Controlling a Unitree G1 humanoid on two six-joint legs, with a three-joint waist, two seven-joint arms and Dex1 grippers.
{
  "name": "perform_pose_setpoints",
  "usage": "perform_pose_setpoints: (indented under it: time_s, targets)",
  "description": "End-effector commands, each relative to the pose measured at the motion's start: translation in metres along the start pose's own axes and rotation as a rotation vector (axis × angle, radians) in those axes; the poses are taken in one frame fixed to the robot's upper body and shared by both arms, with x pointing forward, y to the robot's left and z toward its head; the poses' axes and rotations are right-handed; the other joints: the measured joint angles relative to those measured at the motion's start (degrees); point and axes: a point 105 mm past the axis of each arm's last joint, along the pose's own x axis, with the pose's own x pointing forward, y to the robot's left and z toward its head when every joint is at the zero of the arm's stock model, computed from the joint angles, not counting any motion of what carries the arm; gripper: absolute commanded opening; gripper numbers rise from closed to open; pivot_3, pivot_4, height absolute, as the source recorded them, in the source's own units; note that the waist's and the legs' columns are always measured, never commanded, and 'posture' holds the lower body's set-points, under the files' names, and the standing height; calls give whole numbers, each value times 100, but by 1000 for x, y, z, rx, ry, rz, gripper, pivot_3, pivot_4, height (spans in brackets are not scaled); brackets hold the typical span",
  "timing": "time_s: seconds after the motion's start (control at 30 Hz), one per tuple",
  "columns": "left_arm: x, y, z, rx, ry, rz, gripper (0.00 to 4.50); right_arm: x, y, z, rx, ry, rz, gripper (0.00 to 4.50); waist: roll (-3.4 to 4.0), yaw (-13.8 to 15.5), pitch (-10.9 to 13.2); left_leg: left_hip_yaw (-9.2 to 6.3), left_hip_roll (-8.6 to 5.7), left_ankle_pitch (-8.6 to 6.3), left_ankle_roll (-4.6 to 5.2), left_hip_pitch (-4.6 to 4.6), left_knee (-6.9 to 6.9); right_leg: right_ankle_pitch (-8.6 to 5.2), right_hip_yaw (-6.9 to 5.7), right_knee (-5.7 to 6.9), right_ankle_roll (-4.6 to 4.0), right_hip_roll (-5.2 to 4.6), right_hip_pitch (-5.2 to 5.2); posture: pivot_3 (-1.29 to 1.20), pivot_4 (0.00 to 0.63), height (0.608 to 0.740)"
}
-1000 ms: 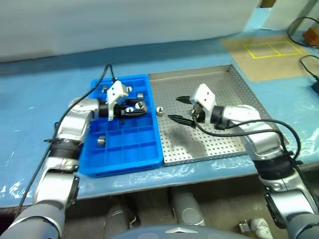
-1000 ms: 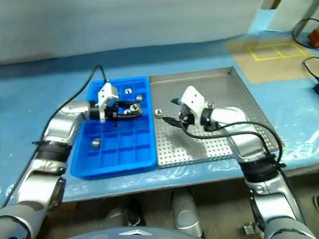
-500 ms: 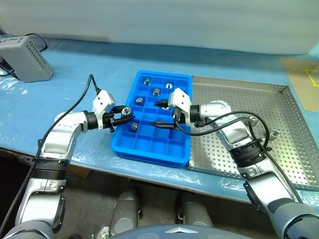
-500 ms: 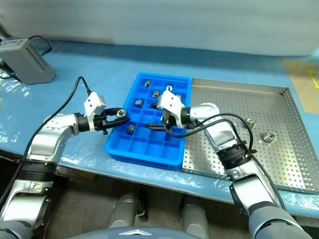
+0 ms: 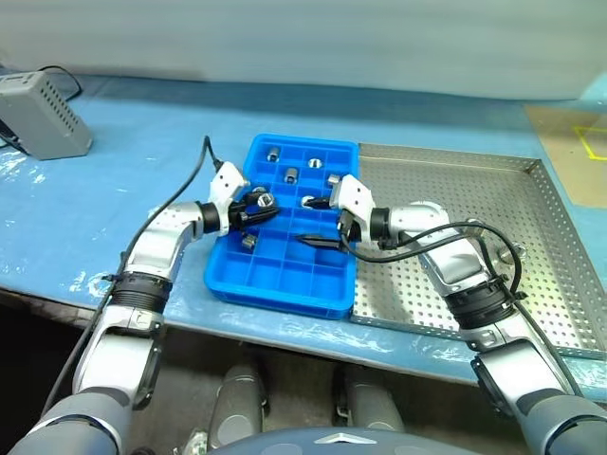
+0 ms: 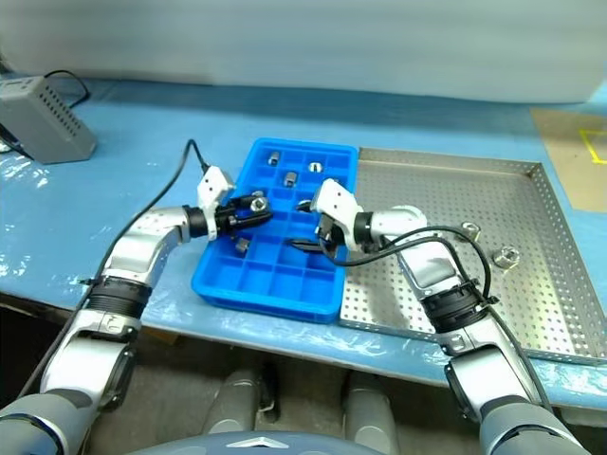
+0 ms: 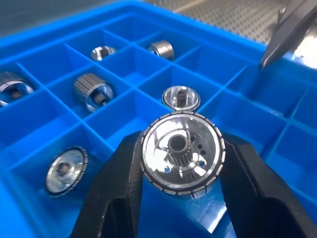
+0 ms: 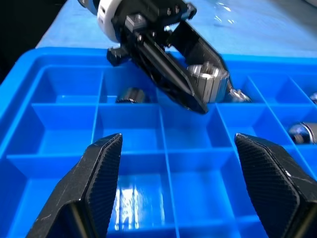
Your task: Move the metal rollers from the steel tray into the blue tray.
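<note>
**A factory-style workbench**

This looks like a workshop or assembly station. A long table (image 5: pixel 114 142) is covered in blue plastic sheeting. On it sit a perforated steel tray (image 5: pixel 531 237) and a blue tray (image 5: pixel 285 275) divided into small square compartments, several holding machined metal rollers (image 7: pixel 94 91). A grey power box (image 5: pixel 43 114) with cables stands at one end, and yellow tape marks (image 5: pixel 593 147) show at the other.

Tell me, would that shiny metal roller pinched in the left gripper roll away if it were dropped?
Probably not far. The metal roller is round, so it would likely roll, but it hangs over the blue tray, whose compartment walls should stop it. It looks like solid metal, so probably stiff and heavy for its size. Its polished, ribbed rim may be slippery between the left gripper fingers.
</note>
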Motion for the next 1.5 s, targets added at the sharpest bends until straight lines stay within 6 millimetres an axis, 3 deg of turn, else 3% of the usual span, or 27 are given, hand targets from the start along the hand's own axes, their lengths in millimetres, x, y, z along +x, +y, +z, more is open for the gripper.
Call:
perform_pose_setpoints:
  time_s: [0.03, 0.27, 0.47, 0.7, 0.87, 1.03, 1.13, 1.27, 1.5]
  targets:
    - [-1, -5, 3, 16, -10, -50, 1847, -9, -5, 10, -31, -26, -48, 3732, 0, -49, 0, 1, 0, 6, -1, 0, -10, -1, 0, 0, -2, 1, -5, -185, 150, 740]
    - [2, -10, -7, 12, 33, -77, 1847, -13, -4, 6, -17, -16, -80, 3732, 0, -67, 0, 3, 8, 26, -10, 13, -43, -8, 0, 1, -23, 12, -11, -211, 150, 740]
    - [5, -8, -9, 24, 67, -89, 3801, -17, -6, 6, -16, -13, -100, 3732, -1, -66, -1, 10, 8, 27, -10, 28, -44, -6, 4, 1, -27, 12, 0, -228, 150, 740]
    - [5, 4, 55, 20, -156, -81, 3801, -29, -14, 5, -6, -6, -153, 3732, -3, -58, 1, 11, 9, 30, -10, 24, -44, -3, 4, 1, -34, 12, -3, -253, 150, 740]
    - [18, -1, 85, 47, -229, -131, 3801, -64, -37, 6, 38, -12, -295, 3732, -3, -54, 0, 14, 4, 28, -5, 17, -45, -3, 5, -8, -34, 10, -4, -302, 150, 740]
    - [48, -12, 103, 79, -254, -185, 3801, -110, -58, -3, 51, 34, -471, 3732, -5, -77, 1, 17, 3, 26, 3, 13, -44, -2, 6, -16, -34, 11, -3, -357, 150, 740]
    - [80, -19, 111, 141, -213, -177, 3801, -137, -62, -9, 57, 66, -567, 3732, -5, -93, 1, 19, 3, 26, 3, 13, -43, -2, 6, -17, -34, 12, -4, -421, 150, 740]
    - [114, -41, 121, 150, -185, -244, 3801, -159, -56, -12, 63, 92, -651, 3732, -5, -209, 0, 19, -3, 20, 15, 5, -40, -1, 6, -33, -32, 11, -2, -519, 150, 740]
    - [151, -87, 111, 204, -92, -335, 3801, -194, -32, -13, 86, 134, -803, 3732, 6, -600, -6, 22, -7, -3, 53, -14, -42, 0, 1, -79, -28, 11, -3, -696, 150, 740]
